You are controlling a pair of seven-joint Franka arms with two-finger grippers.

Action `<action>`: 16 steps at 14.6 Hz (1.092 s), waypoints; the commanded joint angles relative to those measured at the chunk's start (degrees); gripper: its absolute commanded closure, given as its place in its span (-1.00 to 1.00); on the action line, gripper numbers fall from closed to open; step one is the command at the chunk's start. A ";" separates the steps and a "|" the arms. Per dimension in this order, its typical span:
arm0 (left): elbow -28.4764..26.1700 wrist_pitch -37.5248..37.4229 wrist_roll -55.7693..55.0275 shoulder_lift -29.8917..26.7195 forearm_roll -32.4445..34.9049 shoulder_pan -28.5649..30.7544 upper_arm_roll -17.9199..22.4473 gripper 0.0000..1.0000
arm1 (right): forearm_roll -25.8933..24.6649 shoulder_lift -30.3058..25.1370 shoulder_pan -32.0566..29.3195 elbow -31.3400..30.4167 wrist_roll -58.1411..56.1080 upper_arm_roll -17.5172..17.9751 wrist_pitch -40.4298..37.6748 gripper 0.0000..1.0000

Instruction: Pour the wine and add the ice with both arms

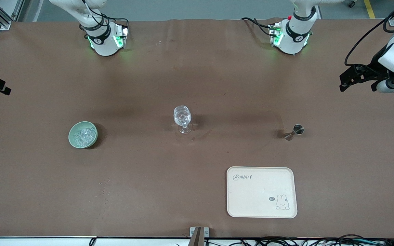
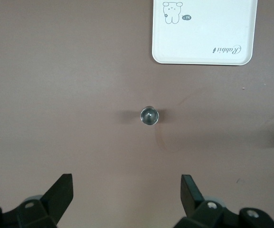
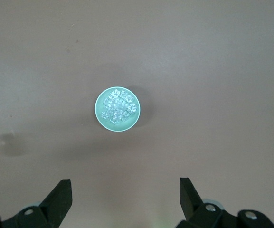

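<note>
The ice filled a green bowl, at nine o'clock from the wine glass. Left gripper and right gripper hung above the surface, fingers spread wide, empty.

Two white jointed arms rise from green-lit bases along the edge of the surface farthest from the front camera. The left pincer hangs high above the surface toward the left arm's end, its black fingers spread wide apart and holding nothing. The right pincer hangs high above the surface toward the right arm's end, its fingers likewise spread wide and empty.
</note>
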 commanded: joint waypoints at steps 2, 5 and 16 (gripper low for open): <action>0.48 -0.62 0.40 -0.64 0.21 0.30 0.20 -1.00 | -1.37 -1.01 0.29 0.95 1.30 0.34 -1.98 -1.00; 6.18 -3.17 -0.03 4.44 2.48 0.73 1.25 -1.00 | -1.37 -0.93 0.38 1.04 1.47 0.34 -2.52 -1.00; 10.15 -2.65 -31.66 26.07 -6.96 9.34 1.78 -1.00 | -1.19 1.09 0.55 -5.71 1.56 0.42 5.80 -1.00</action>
